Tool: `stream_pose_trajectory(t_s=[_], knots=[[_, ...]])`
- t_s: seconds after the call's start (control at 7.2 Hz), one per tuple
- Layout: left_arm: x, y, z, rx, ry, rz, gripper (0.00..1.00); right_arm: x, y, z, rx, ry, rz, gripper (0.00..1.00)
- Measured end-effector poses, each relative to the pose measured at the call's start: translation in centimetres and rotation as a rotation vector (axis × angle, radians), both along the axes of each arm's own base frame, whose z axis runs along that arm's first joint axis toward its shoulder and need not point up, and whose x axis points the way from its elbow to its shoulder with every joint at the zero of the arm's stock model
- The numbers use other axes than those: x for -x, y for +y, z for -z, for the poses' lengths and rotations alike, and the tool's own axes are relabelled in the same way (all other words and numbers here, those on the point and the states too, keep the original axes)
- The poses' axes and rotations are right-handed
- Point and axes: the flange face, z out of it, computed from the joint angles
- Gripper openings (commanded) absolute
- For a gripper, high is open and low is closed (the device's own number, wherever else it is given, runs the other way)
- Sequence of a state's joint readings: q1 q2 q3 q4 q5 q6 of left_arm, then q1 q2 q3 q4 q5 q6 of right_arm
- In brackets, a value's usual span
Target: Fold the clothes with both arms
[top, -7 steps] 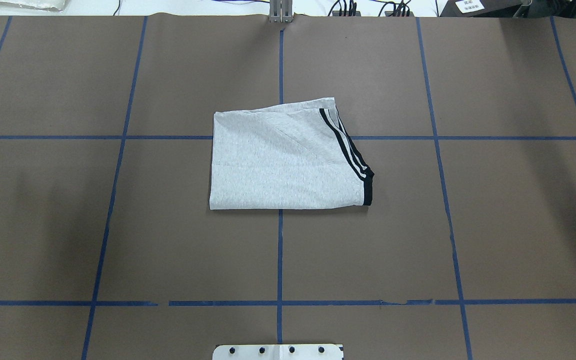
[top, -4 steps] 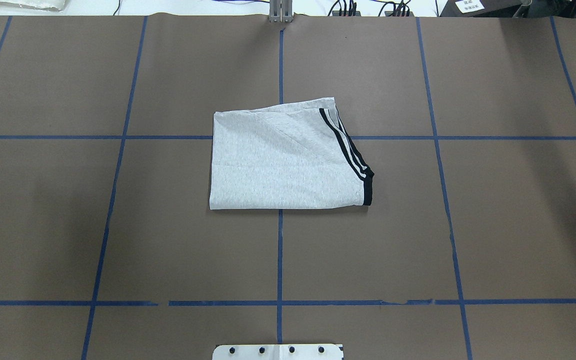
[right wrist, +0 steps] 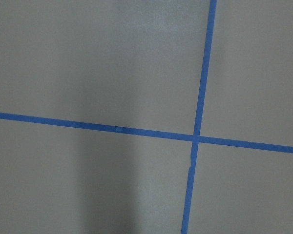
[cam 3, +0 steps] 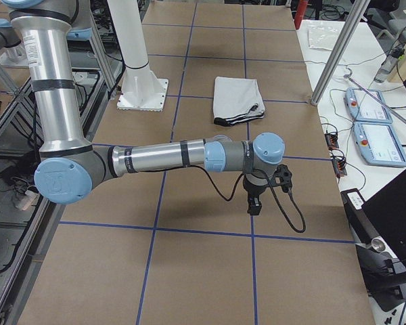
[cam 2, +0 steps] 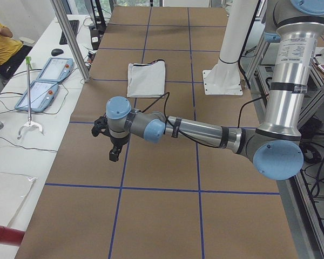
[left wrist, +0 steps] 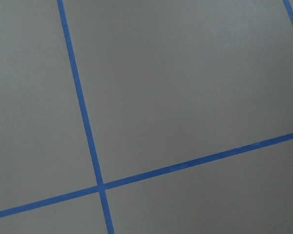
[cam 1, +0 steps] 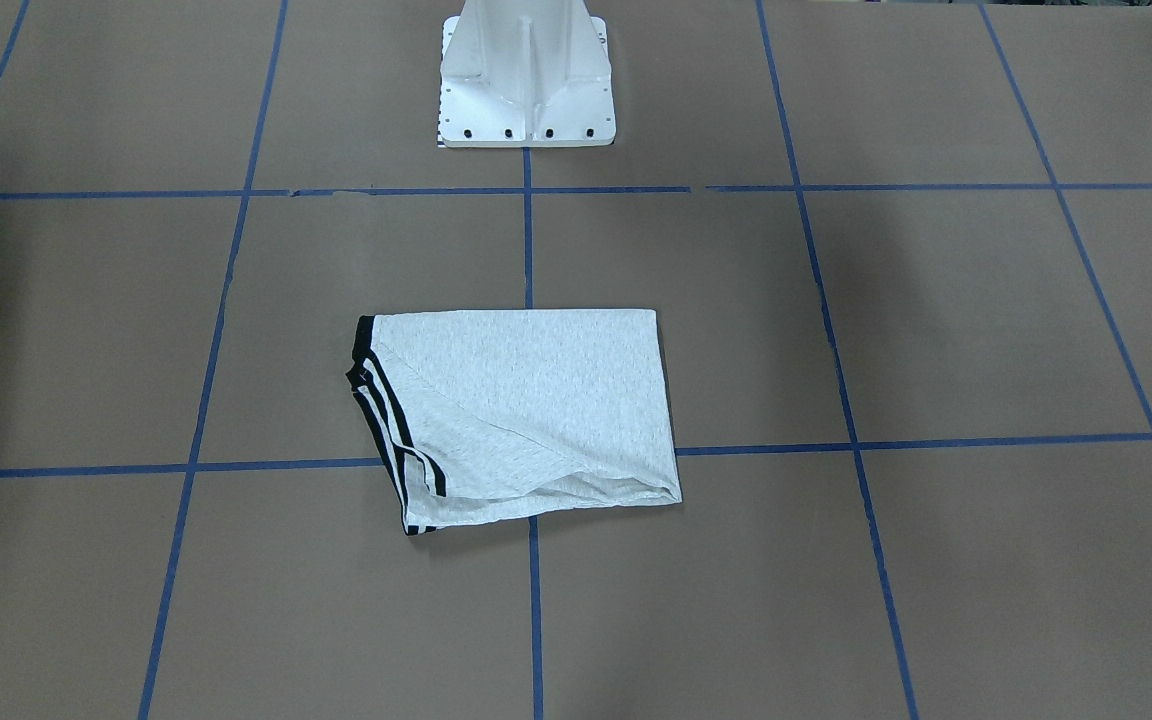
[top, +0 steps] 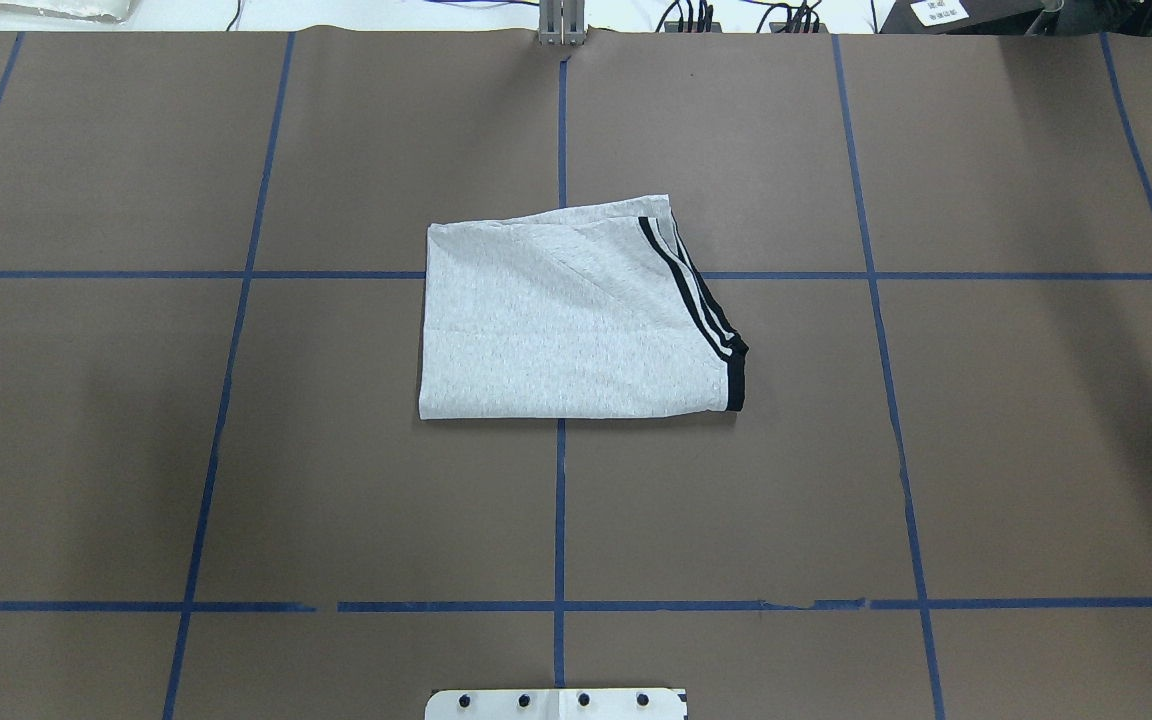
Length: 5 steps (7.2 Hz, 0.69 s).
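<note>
While T-shirt (top: pixel 576 320) lies folded, left claw (cam 2: pixel 114 156), right claw (cam 3: pixel 254 206) far off

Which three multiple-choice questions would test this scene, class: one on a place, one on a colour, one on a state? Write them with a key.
1. Where does the T-shirt lie?
A. on the table, over a crossing of blue tape lines
B. on the floor
C. on a chair

2. What colour is its trim?
A. red
B. black
C. green

3. What state is it in?
A. spread out at full width
B. bunched in a heap
C. folded into a flat packet

Key:
1 A, the tape lines run in under it near the table's middle.
2 B, dark stripes and a dark band edge one side.
3 C, it lies flat with layered edges and no sleeve spread out.
</note>
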<state>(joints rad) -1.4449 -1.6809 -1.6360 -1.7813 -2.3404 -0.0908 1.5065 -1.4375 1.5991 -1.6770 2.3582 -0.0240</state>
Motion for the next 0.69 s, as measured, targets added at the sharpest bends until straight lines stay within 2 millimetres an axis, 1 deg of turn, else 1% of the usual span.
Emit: stream_pose_trajectory(t_s=[0.42,0.69], knots=[[0.0,0.1,1.2,-0.023,0.005,-0.001,0.99,0.5,-0.1,0.4,-0.008,-0.001,0.009,1.00],[0.1,0.6,1.3,-0.024,0.005,0.001,0.99,0.6,-0.1,1.2,-0.025,-0.004,0.010,1.00]])
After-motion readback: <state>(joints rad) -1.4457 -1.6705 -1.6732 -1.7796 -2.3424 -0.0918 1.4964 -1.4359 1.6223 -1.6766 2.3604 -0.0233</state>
